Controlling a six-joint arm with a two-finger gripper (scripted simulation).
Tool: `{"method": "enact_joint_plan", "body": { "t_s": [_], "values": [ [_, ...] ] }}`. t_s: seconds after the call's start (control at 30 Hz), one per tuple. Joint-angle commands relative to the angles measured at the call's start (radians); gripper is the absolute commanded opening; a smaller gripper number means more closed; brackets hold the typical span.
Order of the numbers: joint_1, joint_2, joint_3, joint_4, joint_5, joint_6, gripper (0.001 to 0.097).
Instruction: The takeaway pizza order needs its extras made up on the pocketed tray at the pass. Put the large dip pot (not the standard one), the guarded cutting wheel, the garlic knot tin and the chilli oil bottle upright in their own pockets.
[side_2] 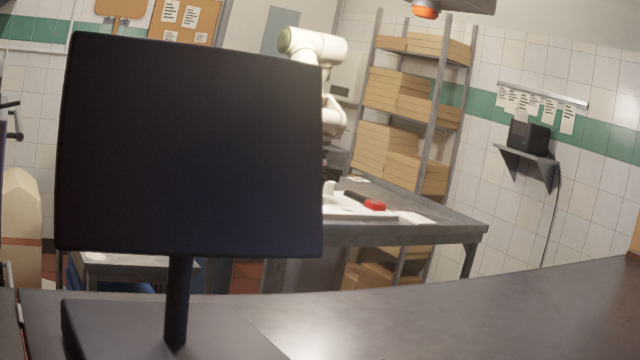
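Observation:
The pocketed tray lies on the far steel table, and its left part is hidden behind a dark screen. A small white pot stands at the tray's visible left edge. A black tool with a red end, which looks like the guarded cutting wheel, lies on the tray to the right of the pot. The tin and the oil bottle are out of sight. The white arm comes down behind the screen. Its gripper shows only as a dark part just above the white pot, too little to tell its state.
The dark screen on a post fills the near left and blocks most of the table. A rack of pizza boxes stands behind the table. A grey counter runs across the foreground. A small printer sits on a wall shelf.

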Motion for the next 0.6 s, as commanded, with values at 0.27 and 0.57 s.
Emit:
{"method": "enact_joint_plan", "body": {
  "t_s": [0.27, 0.57],
  "values": [
    [0.0, -0.001, -0.001, 0.0, 0.0, 0.0, 0.0795],
    [0.0, -0.001, -0.001, 0.0, 0.0, 0.0, 0.0795]
  ]
}}
